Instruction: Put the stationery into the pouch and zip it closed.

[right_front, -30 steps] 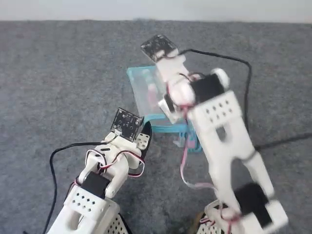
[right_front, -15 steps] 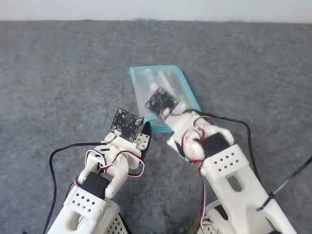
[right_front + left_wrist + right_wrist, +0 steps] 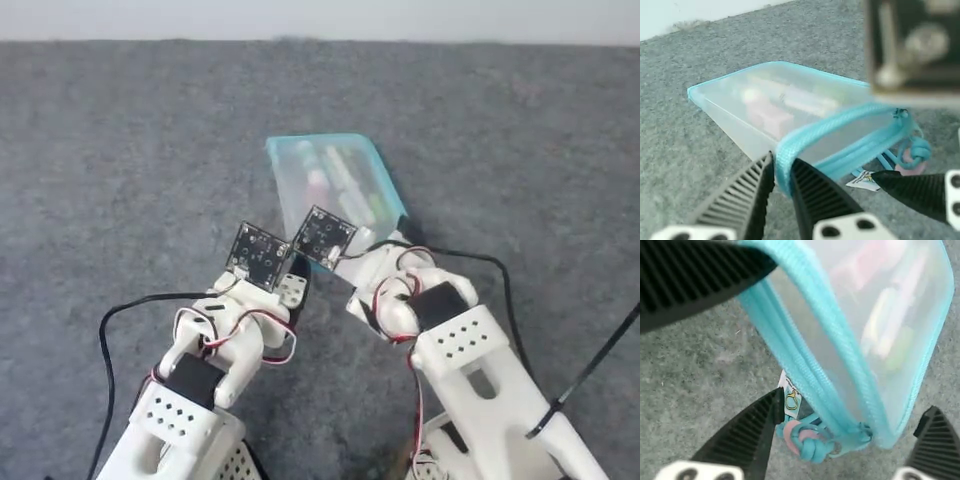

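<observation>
Translucent turquoise-trimmed plastic pouch [image 3: 293,190], stationery [image 3: 345,172] inside, mid grey felt surface [image 3: 120,150]. Left gripper [image 3: 781,166] clamped on zipper-tape end, likely anchoring; right gripper [image 3: 855,407] fingers apart astride pink-beaded pull cord [image 3: 804,441].

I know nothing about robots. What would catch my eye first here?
A see-through pouch with teal edging lies on the grey table, with coloured stationery showing inside. The left gripper pinches its teal zip edge at the end nearest the arms. The right gripper stands open around the corner where the knotted pull cord hangs.
</observation>
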`<state>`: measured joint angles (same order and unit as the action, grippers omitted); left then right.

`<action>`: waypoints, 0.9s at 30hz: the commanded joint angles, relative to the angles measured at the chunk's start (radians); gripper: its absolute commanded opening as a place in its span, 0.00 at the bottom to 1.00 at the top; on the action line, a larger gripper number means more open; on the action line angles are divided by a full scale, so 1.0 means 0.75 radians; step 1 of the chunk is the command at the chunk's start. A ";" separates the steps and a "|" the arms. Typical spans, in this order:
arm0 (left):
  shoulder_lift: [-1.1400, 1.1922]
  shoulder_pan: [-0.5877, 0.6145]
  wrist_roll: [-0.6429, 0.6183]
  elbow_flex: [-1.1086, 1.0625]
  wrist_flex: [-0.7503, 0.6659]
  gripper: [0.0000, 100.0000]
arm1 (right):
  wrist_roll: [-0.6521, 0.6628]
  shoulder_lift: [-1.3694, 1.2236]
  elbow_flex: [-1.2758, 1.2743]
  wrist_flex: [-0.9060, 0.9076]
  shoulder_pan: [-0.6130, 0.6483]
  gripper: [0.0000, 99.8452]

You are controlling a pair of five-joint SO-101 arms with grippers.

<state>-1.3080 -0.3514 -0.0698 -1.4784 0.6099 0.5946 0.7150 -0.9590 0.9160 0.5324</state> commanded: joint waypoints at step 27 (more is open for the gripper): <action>-0.004 0.010 0.004 0.005 -0.023 0.01 | -0.630 -0.296 0.149 -0.114 -0.210 0.17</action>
<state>-1.3080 -0.3514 -0.0698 -1.4784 0.6099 0.1358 0.4910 -0.9436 0.8470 0.3667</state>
